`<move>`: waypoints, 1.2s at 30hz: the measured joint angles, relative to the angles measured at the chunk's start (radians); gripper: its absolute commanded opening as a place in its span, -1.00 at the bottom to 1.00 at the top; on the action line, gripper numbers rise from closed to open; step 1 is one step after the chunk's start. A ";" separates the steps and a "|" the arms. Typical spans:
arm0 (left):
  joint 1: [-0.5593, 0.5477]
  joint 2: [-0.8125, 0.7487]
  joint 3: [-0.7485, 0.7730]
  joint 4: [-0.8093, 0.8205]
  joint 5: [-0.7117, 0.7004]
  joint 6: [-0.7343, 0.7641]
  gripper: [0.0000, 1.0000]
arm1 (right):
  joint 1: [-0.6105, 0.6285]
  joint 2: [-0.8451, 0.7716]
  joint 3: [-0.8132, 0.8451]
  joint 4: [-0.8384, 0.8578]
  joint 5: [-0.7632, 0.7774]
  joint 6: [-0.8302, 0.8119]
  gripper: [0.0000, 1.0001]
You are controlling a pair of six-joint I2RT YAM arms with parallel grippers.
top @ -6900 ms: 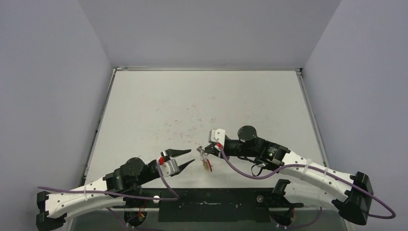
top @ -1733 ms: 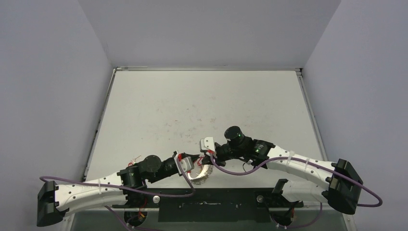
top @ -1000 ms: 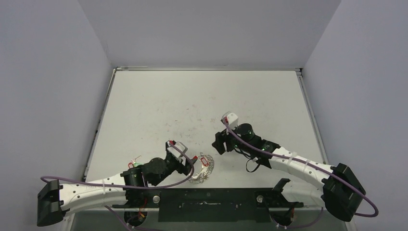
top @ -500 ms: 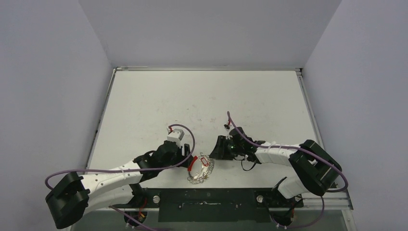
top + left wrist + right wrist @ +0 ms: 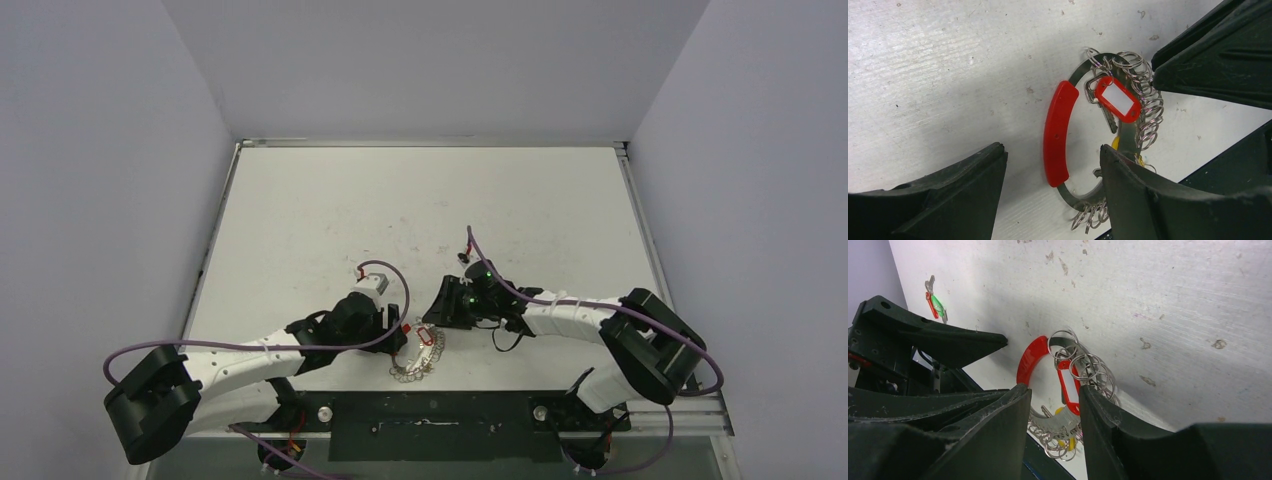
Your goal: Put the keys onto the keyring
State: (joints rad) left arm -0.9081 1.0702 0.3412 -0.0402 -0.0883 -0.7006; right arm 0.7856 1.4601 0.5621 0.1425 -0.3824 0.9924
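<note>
Close beside the keyring (image 5: 1055, 135), left pincer (image 5: 1052, 152) and right pincer (image 5: 1052, 388).

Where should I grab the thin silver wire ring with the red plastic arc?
Probably the red plastic arc, from straight above, one finger each side: the ring lies flat, and its opposite rim is crowded with small loops and a red-tagged key.

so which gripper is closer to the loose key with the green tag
Left. The green-tagged key lies on the table beyond the left gripper, which sits between it and the right gripper; both grippers hover at the keyring.
</note>
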 measured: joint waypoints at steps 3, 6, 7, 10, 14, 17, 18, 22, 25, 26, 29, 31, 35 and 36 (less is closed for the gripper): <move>0.000 0.000 0.000 0.000 0.004 0.000 0.33 | 0.010 0.020 0.019 -0.010 0.016 0.012 -0.25; 0.000 0.000 0.000 0.001 0.011 0.000 0.33 | 0.014 0.038 0.026 -0.027 0.033 0.020 -0.32; 0.000 0.000 0.000 0.001 0.011 0.000 0.33 | 0.014 0.045 0.027 -0.034 0.039 0.023 -0.33; 0.000 0.000 0.000 0.001 0.014 0.001 0.33 | 0.014 0.061 0.038 -0.054 0.061 0.029 -0.33; 0.000 -0.001 0.000 0.001 0.016 0.002 0.33 | 0.014 0.071 0.054 -0.077 0.093 0.031 -0.32; 0.000 -0.002 0.000 0.001 0.019 0.002 0.33 | 0.014 0.092 0.066 -0.077 0.108 0.031 -0.33; 0.000 -0.002 0.000 0.000 0.019 0.002 0.33 | 0.014 0.102 0.071 -0.077 0.108 0.035 -0.35; 0.000 -0.003 0.000 0.000 0.023 0.003 0.32 | 0.014 0.129 0.093 -0.076 0.114 0.031 -0.72; 0.000 -0.005 0.000 -0.002 0.024 0.005 0.31 | 0.014 0.145 0.100 -0.072 0.113 0.036 -0.87; 0.000 -0.007 0.000 -0.002 0.024 0.005 0.32 | 0.014 0.145 0.100 -0.073 0.113 0.037 -0.92; 0.000 -0.013 0.000 -0.007 0.024 0.007 0.30 | 0.014 0.145 0.112 -0.092 0.113 0.021 -1.00; 0.000 -0.023 0.000 -0.013 0.023 0.011 0.29 | 0.014 0.145 0.142 -0.133 0.117 -0.012 -1.00; 0.000 -0.058 0.000 -0.032 0.016 0.030 0.25 | 0.014 0.145 0.239 -0.227 0.122 -0.133 -1.00; 0.000 -0.073 0.000 -0.040 0.013 0.037 0.25 | 0.014 0.145 0.272 -0.254 0.122 -0.179 -1.00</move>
State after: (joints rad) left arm -0.9081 0.9970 0.3412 -0.0807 -0.0757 -0.6636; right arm 0.7994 1.6054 0.8345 -0.1112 -0.2600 0.8131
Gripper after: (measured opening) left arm 0.633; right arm 0.043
